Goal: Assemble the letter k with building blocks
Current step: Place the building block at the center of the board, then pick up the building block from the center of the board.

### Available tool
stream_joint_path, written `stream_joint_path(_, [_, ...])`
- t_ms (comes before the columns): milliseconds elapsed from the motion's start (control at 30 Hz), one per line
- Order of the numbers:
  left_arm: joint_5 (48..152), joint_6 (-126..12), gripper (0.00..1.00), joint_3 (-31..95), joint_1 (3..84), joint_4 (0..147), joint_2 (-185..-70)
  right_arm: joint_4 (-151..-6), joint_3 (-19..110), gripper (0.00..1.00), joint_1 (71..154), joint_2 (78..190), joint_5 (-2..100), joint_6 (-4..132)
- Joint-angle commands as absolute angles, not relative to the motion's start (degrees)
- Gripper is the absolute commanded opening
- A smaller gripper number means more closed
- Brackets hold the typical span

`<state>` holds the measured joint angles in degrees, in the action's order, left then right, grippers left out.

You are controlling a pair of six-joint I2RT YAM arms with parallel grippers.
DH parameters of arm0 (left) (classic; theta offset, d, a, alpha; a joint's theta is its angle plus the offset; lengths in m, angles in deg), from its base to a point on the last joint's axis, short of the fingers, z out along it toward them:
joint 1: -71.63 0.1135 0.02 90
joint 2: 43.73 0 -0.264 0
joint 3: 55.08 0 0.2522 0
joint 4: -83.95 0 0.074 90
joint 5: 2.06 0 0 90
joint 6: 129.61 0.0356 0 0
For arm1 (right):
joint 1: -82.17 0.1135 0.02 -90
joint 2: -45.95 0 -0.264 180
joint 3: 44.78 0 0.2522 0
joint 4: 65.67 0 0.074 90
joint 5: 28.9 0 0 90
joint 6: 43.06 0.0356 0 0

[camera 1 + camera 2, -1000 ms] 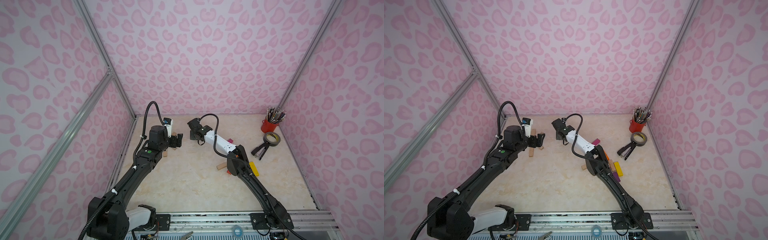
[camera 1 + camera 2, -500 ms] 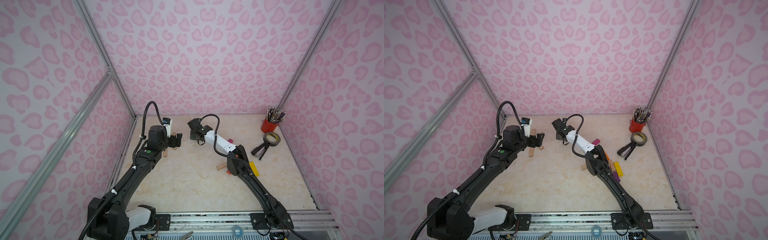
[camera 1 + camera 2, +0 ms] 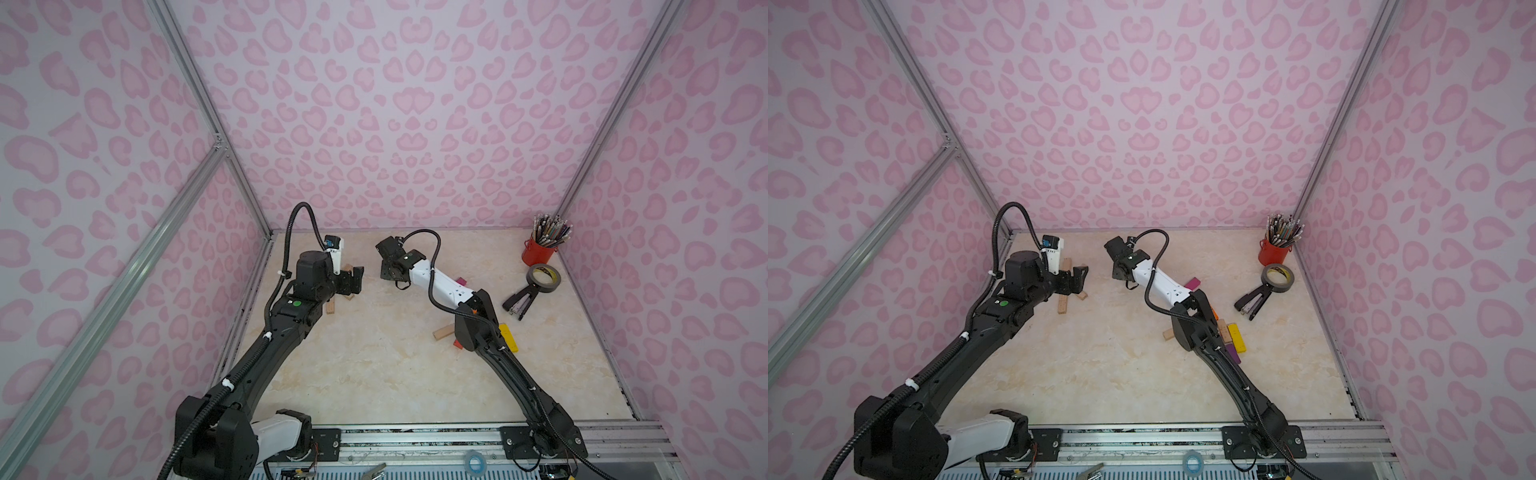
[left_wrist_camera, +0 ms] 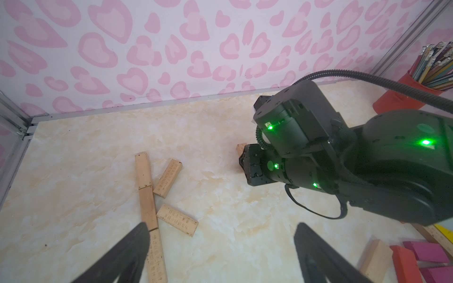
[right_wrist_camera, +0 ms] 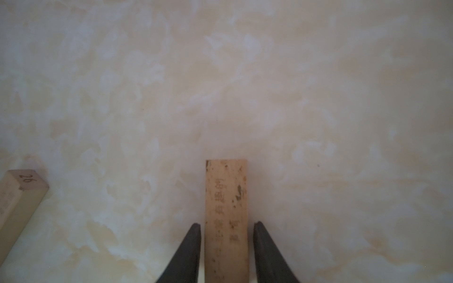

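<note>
We see five plain blocks [image 4: 147, 208] lying flat in a rough K; coloured ones [image 3: 1236, 337] sit heaped well apart.

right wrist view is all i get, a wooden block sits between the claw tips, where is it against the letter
Observer: Your block is apart from the stem, three plain blocks end to end, on the side where two slanted blocks meet it.
Operator: left claw holding anything
Observer: No, the left claw hangs open and empty over one end of that stem.
Operator: any spares
Observer: Painted blocks, yellow and purple among them, lie beside the right arm in a top view.
</note>
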<state>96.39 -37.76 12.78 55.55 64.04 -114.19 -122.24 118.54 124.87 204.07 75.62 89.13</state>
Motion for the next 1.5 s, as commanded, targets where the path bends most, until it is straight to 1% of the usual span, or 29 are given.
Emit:
stream_joint_path(0, [97.07,-36.98,0.94,12.65,55.72,64.46,-113.88,-123.64,118.22,0.47,124.89,202.70,75.17,88.00])
stream_joint_path(167, [98.49,-36.32,0.94,12.47,55.72,64.65,-113.74,-123.58,115.82,0.55,124.63,197.42,74.63,84.95])
stream_joint_path(333, [104.87,-32.88,0.94,11.87,55.72,64.72,-112.88,-122.90,106.01,0.61,124.08,187.47,74.72,78.85])
stream_joint_path(433, [110.30,-29.65,0.94,11.00,55.27,65.53,-111.76,-119.94,94.29,0.65,123.28,178.49,74.56,73.66])
stream_joint_path(567, [113.09,-24.98,0.94,8.71,52.03,67.53,-108.90,-111.16,71.97,0.70,121.00,163.25,72.57,68.94])
stream_joint_path(700, [113.72,-19.71,0.94,6.77,46.72,68.60,-106.64,-105.98,53.56,0.70,117.25,149.58,70.32,67.38])
stream_joint_path(900, [115.61,-13.90,0.94,5.34,39.65,68.29,-105.57,-106.46,34.49,0.70,111.15,134.99,69.94,67.51])
stream_joint_path(1067, [117.40,-12.82,0.94,5.96,37.28,67.44,-106.86,-109.91,25.50,0.71,105.38,128.93,70.46,69.94])
stream_joint_path(1200, [116.70,-12.55,0.94,6.34,37.01,66.46,-107.58,-112.03,21.42,0.71,100.68,126.82,71.26,71.71])
stream_joint_path(1300, [116.45,-12.54,0.94,6.31,36.92,66.15,-107.85,-112.28,19.12,0.70,96.92,126.49,69.28,71.76])
stream_joint_path(1433, [115.48,-12.50,0.94,6.38,36.84,65.51,-108.15,-113.10,18.90,0.67,96.01,126.70,67.20,69.20])
stream_joint_path(1467, [115.09,-12.29,0.94,6.38,36.85,65.17,-108.24,-112.77,18.82,0.65,96.05,126.66,65.93,68.60])
